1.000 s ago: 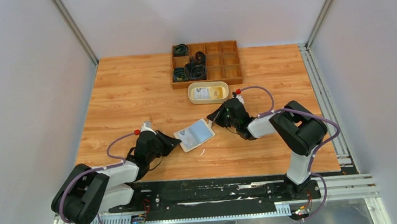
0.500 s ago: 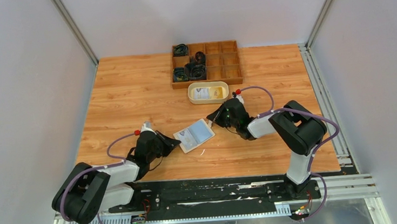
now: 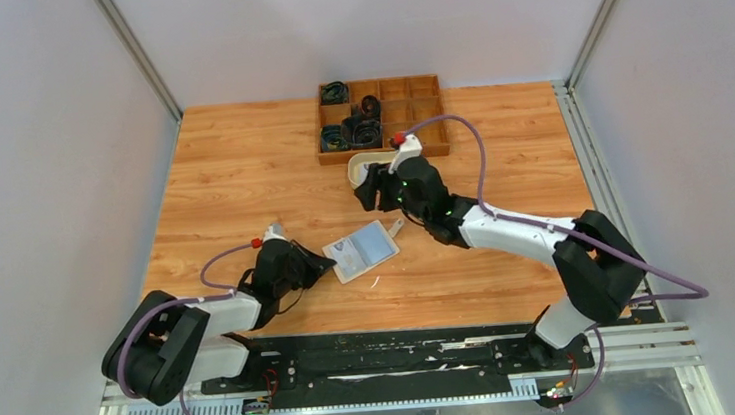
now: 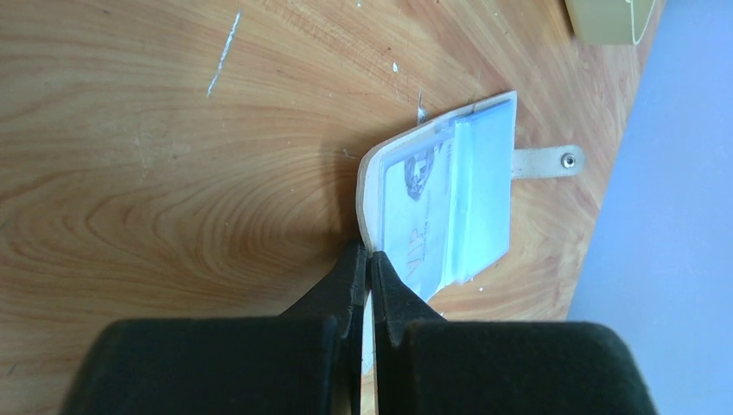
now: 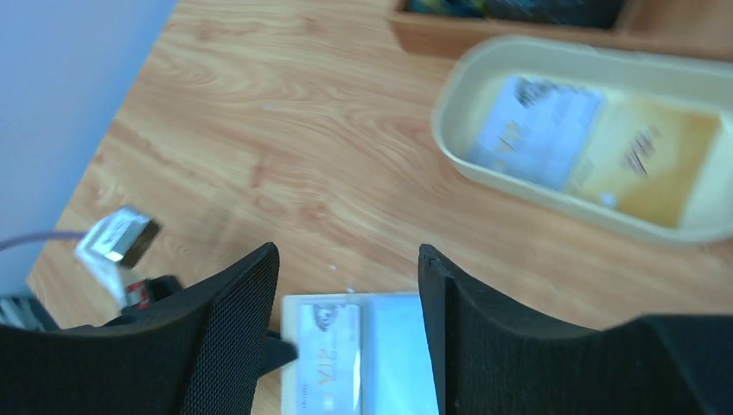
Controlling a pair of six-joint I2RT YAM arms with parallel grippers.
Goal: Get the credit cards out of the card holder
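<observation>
Wood-grain tabletop (image 3: 230, 169) is filling the middle of the overhead view, with pale walls closing it in.

Nearest the bases, lower left of centre, the left gripper (image 3: 316, 264) is lying low with its jaws pinched tight on the left edge of the card holder (image 3: 361, 250). In the left wrist view the fingertips (image 4: 356, 270) are clamping the beige rim with no gap showing. The card holder is lying open and flat just below frame centre, its closure tab (image 3: 397, 227) pointing to the upper right. The credit cards (image 4: 474, 203) are sitting in its pockets, a pale blue-grey one beside a printed one. I cannot tell how many there are.

Farther up, the right gripper (image 3: 367, 192) is hovering over the near rim of the cream dish (image 3: 359, 160), claw spread wide and carrying nothing. In the right wrist view the card holder and bare wood are showing between its pads (image 5: 238, 320). The dish is holding a pale card (image 5: 540, 130) and a yellow card (image 5: 666, 156), both blurred. The wooden tray (image 3: 427, 127) is sitting at the upper edge of the tabletop, with dark cords in some compartments.

The step in hand is probably fetching another card. To do it well, the left should be pinning firmly so the holder is not sliding. The right should be descending onto an exposed card edge and closing on the card alone, not the pocket lip. It should be drawing the card out flat, away from the pinned side.
</observation>
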